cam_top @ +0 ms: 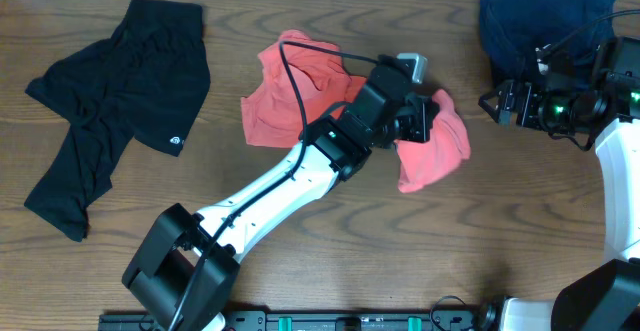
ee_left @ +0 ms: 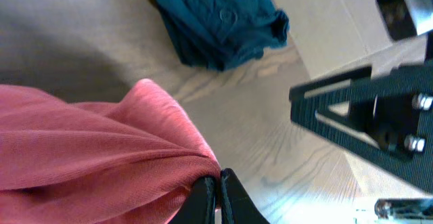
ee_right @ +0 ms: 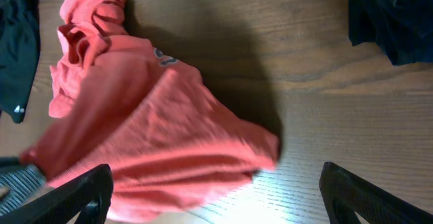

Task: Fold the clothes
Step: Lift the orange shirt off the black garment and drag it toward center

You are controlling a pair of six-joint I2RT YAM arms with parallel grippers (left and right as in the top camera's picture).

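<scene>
At bench centre: coral-red T-shirt (cam_top: 300, 91), soft knit, crumpled into an irregular heap with draped folds; a bit of lettering shows in the right wrist view. Left pincer (ee_left: 218, 193) is clamped on a gathered edge at the shirt's right side, with the fabric drawn into tight pleats at the fingers. Right pincer (cam_top: 503, 103) is spread wide and holds nothing. It sits right of the shirt, apart from it, just beside the bunched navy garment (cam_top: 535, 21). Black garment (cam_top: 120, 101) lies spread at far left. Bench (cam_top: 450, 241): brown wood grain.
</scene>
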